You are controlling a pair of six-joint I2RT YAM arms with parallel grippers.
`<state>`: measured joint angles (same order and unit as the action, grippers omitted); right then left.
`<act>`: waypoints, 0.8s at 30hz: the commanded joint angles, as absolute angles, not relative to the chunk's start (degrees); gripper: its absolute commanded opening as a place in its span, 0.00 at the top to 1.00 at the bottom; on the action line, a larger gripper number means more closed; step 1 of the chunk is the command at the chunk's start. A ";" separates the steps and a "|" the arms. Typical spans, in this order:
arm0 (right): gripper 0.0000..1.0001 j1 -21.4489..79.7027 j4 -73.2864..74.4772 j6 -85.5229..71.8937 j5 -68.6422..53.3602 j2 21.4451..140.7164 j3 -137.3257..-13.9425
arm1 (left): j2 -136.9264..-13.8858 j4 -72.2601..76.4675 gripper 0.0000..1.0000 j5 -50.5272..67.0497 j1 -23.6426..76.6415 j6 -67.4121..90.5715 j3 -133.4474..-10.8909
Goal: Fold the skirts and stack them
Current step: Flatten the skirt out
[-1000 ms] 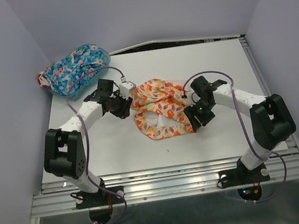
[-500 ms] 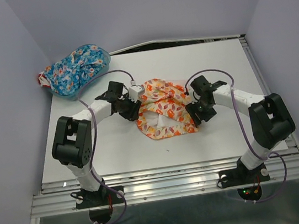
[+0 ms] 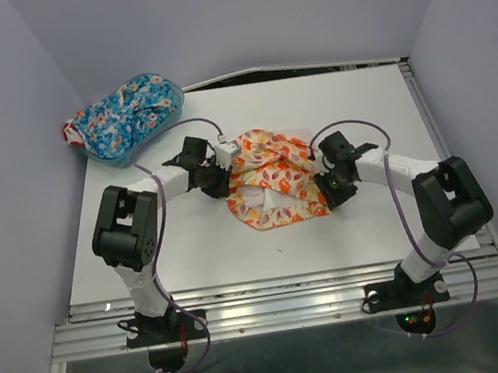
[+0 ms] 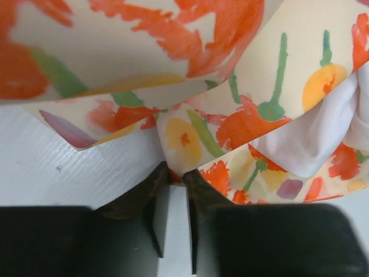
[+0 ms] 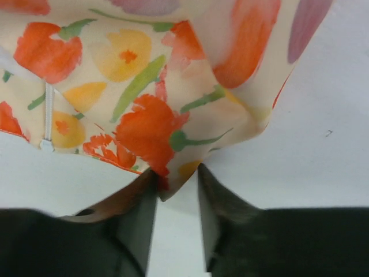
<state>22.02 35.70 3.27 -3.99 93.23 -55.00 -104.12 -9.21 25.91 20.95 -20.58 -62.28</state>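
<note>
— What sort of place is this?

— A robotics lab, by the look of it. It is a closed-in test cell, not a home or a shop.

— What shows that?

— A left arm [image 3: 126, 236] and a right arm [image 3: 446, 205] are mounted on aluminium rails [image 3: 285, 309] at the near edge of a white table [image 3: 193, 250]. Purple cables [image 3: 344, 122] loop loosely along them. Plain lavender panels [image 3: 234, 12] wall the table in on three sides. Small red and green lights [image 3: 414, 319] glow by the right arm's base.

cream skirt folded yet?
Not folded. The cream skirt lies crumpled on the table, bunched in ridges, white lining exposed.
</note>
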 commanded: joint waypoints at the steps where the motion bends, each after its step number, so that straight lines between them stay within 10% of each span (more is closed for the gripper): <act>1: 0.69 21.97 30.32 2.29 -0.44 89.39 -54.40 | -103.01 -7.38 0.88 25.94 21.27 -18.99 -63.90; 6: 0.99 21.97 30.50 2.37 3.51 85.80 -56.07 | -97.67 -10.54 1.00 21.99 21.10 -19.42 -65.56; 24: 0.99 15.47 36.64 21.60 12.64 78.56 -85.76 | -78.49 -24.96 1.00 -12.47 21.96 -32.24 -87.52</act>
